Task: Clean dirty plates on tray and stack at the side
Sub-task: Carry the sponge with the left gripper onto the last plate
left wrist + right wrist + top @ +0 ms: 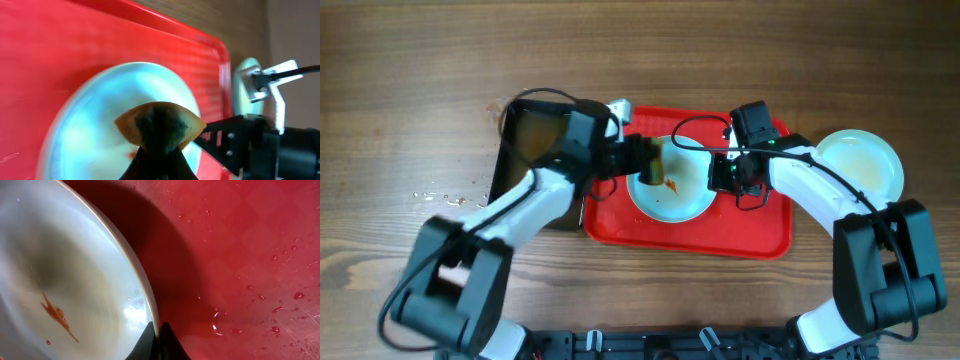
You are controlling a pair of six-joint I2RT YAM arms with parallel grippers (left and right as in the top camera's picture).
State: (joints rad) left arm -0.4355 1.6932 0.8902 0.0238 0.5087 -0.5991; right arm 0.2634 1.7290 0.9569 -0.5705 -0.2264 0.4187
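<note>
A pale blue-white plate [682, 203] with an orange-red smear [57, 316] lies on the red tray [750, 235]. My right gripper [718, 178] is shut on the plate's right rim; the right wrist view shows its fingers [158, 336] pinching the plate [65, 270] edge. My left gripper [638, 160] is shut on a yellow and dark green sponge [160, 124], held in the air above the plate [95, 115]. A second plate [861, 165] with a brownish film lies on the table right of the tray. A third plate is not in view.
A black tray [528, 140] stands left of the red tray, partly under my left arm. Water drops lie on the red tray [250, 255] and on the wood at the left [435, 195]. My right arm [250, 145] shows in the left wrist view.
</note>
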